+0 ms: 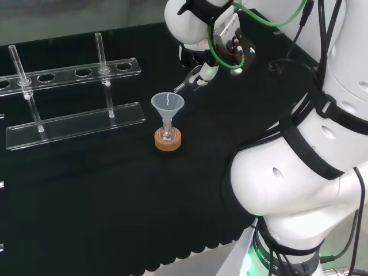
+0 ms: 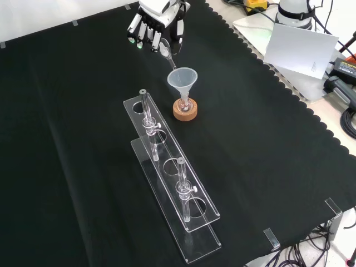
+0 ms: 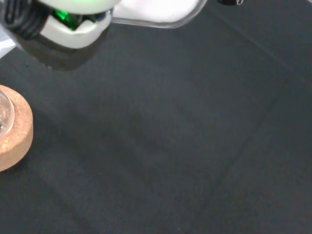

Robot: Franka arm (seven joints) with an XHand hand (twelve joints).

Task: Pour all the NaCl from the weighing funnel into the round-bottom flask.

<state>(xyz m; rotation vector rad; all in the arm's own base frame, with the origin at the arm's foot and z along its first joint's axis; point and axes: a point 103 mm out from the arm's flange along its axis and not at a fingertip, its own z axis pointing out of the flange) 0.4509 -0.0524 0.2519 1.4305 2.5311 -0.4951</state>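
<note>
Black-clothed table (image 2: 83, 111) wide and mostly bare — plenty of room toward the near side of the front view, scalloped edge well away from the work. Clear rack (image 2: 169, 183) with two glass tubes just in front of the flask in the front view, to the left in the head view; worth keeping clear of, since a low sweep that way would catch the tubes. Robot hand (image 2: 150, 25) above and behind the flask in the front view, fingers curled round the weighing funnel (image 2: 167, 53), spout angled down toward the plastic funnel (image 2: 182, 80) — held so, probably, to send the salt down the cone and not onto the cloth. Spout tip just beside the cone's rim, apparently not touching. White NaCl (image 3: 156, 7) heaped in the weighing funnel's bowl in the wrist view, so pouring likely not finished. Flask (image 2: 185, 104) small, upright, seated in a cork ring (image 2: 184, 113) to stop rolling, cone's stem in its neck.
</note>
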